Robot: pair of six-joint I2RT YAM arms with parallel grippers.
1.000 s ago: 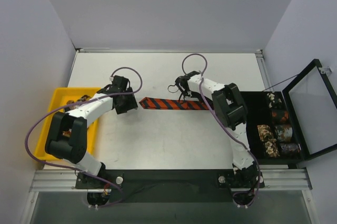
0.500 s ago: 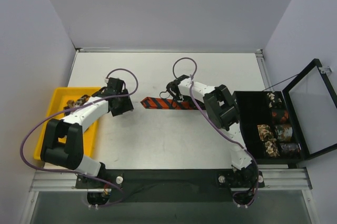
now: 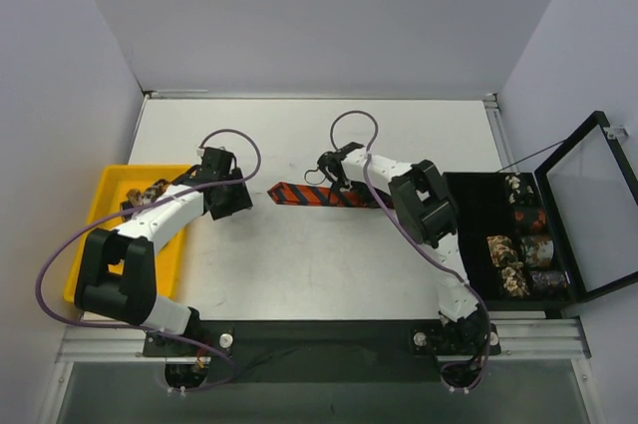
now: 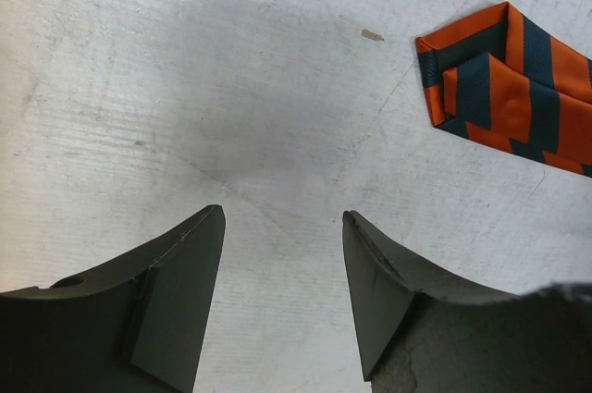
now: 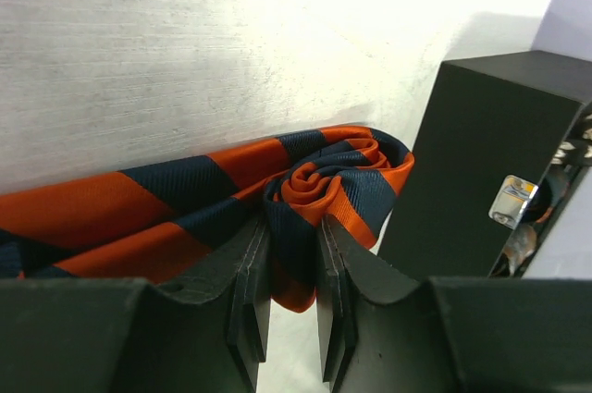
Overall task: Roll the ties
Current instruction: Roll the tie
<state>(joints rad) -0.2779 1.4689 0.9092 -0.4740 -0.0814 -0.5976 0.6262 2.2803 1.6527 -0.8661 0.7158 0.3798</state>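
Note:
An orange and dark-striped tie (image 3: pixel 299 195) lies flat across the middle of the table. In the right wrist view one end of this tie (image 5: pixel 333 180) is coiled into a small roll. My right gripper (image 5: pixel 291 227) is shut on that roll, with its pads pressing on both sides. From above, the right gripper (image 3: pixel 327 177) sits over the tie's middle, and the arm hides the tie's right part. My left gripper (image 3: pixel 242 203) stands open just left of the tie's free end. In the left wrist view its jaws (image 4: pixel 282 217) hold nothing, and the folded tie tip (image 4: pixel 504 88) lies ahead to the right.
A yellow bin (image 3: pixel 110 177) at the left edge holds patterned ties (image 3: pixel 150 190). A black case (image 3: pixel 469 214) at the right holds several rolled ties (image 3: pixel 513 264), and its glass lid (image 3: pixel 588 205) stands open. Purple cables loop above both wrists. A black block (image 5: pixel 481 153) rises close behind the roll.
My right gripper has moved left along the tie with the roll in it, and the visible strip is a little shorter. The left gripper has shifted slightly left and stays open.

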